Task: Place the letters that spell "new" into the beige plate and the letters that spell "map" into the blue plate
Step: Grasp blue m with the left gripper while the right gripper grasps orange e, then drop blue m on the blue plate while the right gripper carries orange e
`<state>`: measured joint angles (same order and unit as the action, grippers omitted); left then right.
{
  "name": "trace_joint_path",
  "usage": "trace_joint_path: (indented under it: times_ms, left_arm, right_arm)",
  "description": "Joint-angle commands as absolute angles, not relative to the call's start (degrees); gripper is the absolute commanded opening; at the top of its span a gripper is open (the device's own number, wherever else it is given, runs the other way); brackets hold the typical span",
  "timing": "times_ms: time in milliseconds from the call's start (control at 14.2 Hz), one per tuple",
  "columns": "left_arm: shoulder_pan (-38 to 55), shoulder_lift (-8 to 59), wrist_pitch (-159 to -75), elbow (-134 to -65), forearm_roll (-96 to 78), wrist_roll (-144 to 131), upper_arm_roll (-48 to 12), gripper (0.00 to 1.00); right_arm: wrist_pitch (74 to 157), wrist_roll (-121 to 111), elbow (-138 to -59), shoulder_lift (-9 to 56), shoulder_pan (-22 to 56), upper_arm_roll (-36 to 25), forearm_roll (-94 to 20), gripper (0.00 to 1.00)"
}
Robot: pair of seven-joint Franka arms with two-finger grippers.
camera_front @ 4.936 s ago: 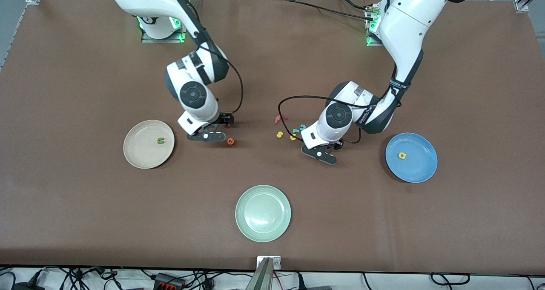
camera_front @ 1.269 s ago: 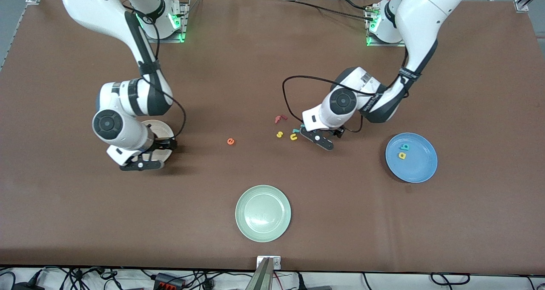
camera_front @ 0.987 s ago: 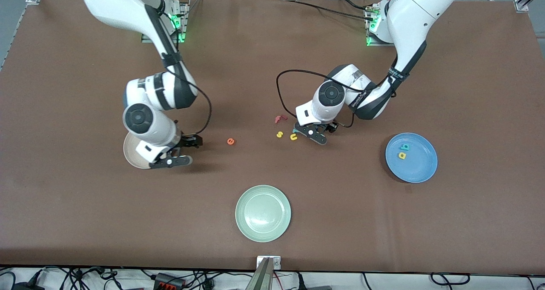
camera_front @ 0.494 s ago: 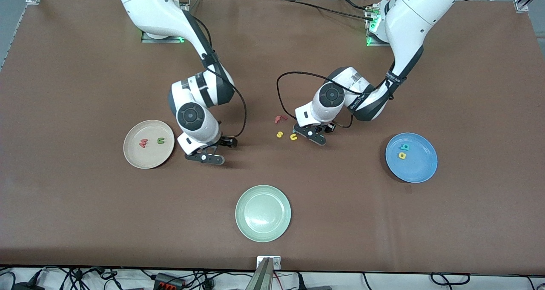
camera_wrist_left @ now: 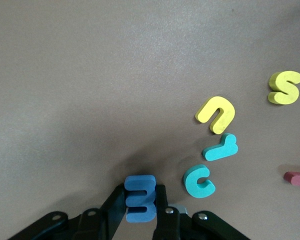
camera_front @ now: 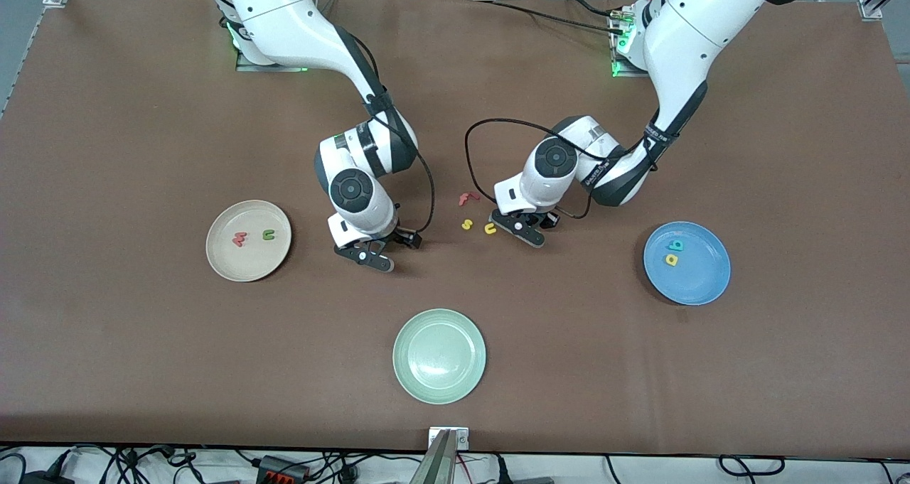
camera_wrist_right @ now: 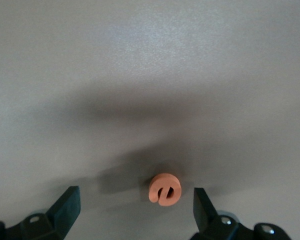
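A: Over the orange e (camera_wrist_right: 164, 189), the right claw (camera_wrist_right: 135, 210) hangs spread wide. Beige plate (camera_front: 226, 265) already has w and n.

B: Left claw (camera_wrist_left: 140, 220) pinches the blue m (camera_wrist_left: 140, 198) squarely across its body.

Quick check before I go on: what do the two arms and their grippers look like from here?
Both arms are glossy white with dark grey joint bands and round dark grey caps at the wrist. A black cable loops off each wrist. The left gripper and right gripper are black with slim black fingers. Green lights glow at both bases.
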<state>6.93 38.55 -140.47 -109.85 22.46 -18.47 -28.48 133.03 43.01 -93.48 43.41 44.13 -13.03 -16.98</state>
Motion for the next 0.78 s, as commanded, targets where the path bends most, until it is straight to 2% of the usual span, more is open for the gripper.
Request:
trace_joint_path:
  times_ms: [0,71,282,423,564,705]
  left_arm:
    - [6.3,38.2,-140.5,-109.7,24.6,-19.4,-27.8,0.16]
    - [5.4,36.6,-138.2,-109.5,24.6,-19.2,-27.9,0.16]
    - [1.2,32.0,-123.4,-105.4,24.7,-14.7,-28.5,0.16]
    - [-3.8,31.3,-116.8,-101.9,24.4,-5.4,-28.9,0.16]
    - [-7.4,31.3,-113.0,-99.8,24.7,3.9,-28.7,0.16]
    - [-11.7,31.5,-112.7,-99.5,24.8,10.2,-27.8,0.16]
  right_arm:
    - [132.5,44.3,-92.6,44.6,43.7,-13.5,-18.1,0.99]
    - [132.5,45.7,-92.8,44.6,43.7,-13.6,-18.1,0.98]
    - [132.5,48.7,-93.6,44.6,43.8,-13.6,-18.1,0.93]
    - [132.4,48.7,-93.7,44.6,43.6,-13.6,-18.1,0.8]
    - [132.3,48.9,-93.7,44.6,43.6,-13.6,-18.1,0.61]
    - [132.1,48.9,-93.7,44.6,43.9,-13.5,-18.1,0.56]
